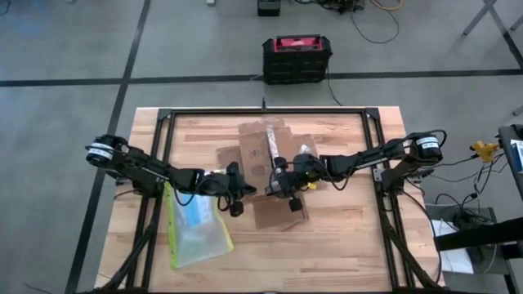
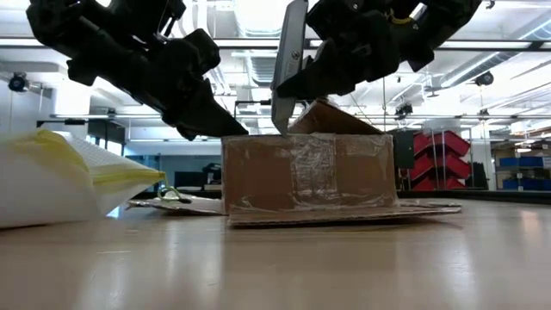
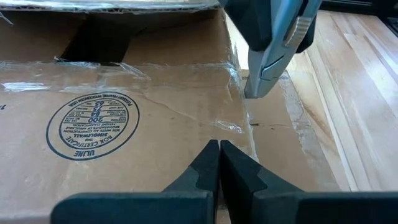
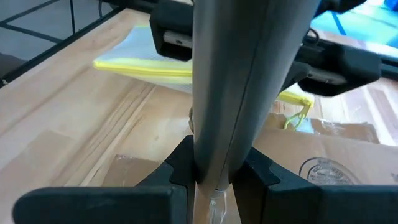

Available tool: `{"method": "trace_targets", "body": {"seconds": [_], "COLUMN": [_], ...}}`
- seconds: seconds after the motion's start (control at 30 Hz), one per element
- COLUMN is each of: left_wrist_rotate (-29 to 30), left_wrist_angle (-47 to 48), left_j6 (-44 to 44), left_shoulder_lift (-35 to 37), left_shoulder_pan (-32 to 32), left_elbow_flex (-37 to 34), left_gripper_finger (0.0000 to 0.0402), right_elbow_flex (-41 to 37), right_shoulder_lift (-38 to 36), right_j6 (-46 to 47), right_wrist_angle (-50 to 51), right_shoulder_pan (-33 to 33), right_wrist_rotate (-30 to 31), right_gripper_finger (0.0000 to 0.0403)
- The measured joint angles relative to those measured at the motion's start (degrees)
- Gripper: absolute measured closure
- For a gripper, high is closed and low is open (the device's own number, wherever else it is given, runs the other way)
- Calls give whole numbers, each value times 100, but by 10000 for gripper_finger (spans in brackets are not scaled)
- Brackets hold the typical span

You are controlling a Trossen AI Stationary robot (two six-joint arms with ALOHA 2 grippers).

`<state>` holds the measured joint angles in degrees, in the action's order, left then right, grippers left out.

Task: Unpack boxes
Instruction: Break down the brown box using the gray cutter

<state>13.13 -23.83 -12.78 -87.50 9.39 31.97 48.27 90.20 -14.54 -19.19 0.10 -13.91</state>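
Right end effector (image 2: 288, 103) clamps a grey cutter (image 2: 289, 60), blade-end down, directly above the taped carton (image 2: 310, 179) at mid-bench. Seam seems to run near-far. Left end effector (image 3: 219, 163), closed and empty, sits just left.

Pouch (image 1: 196, 227) beside carton (image 1: 265, 167)

Workshop — red parts bins (image 2: 441, 155), taped concrete floor (image 1: 65, 49)
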Motion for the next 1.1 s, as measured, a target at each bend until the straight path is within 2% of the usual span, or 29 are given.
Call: {"method": "trace_targets", "body": {"seconds": [0.67, 1.1], "left_wrist_rotate": [-47, -65], "left_wrist_angle": [-16, 36], "left_j6": [8, 260], "left_shoulder_lift": [-7, -163], "left_shoulder_pan": [2, 46], "left_elbow_flex": [-15, -33], "left_gripper_finger": [401, 401], "right_elbow_flex": [10, 0], "right_shoulder_lift": [-100, -655], "right_j6": [43, -88], "right_wrist_angle": [285, 1374], "right_shoulder_pan": [-24, -52], "right_wrist_rotate": [38, 42], "right_gripper_finger": [349, 349]}}
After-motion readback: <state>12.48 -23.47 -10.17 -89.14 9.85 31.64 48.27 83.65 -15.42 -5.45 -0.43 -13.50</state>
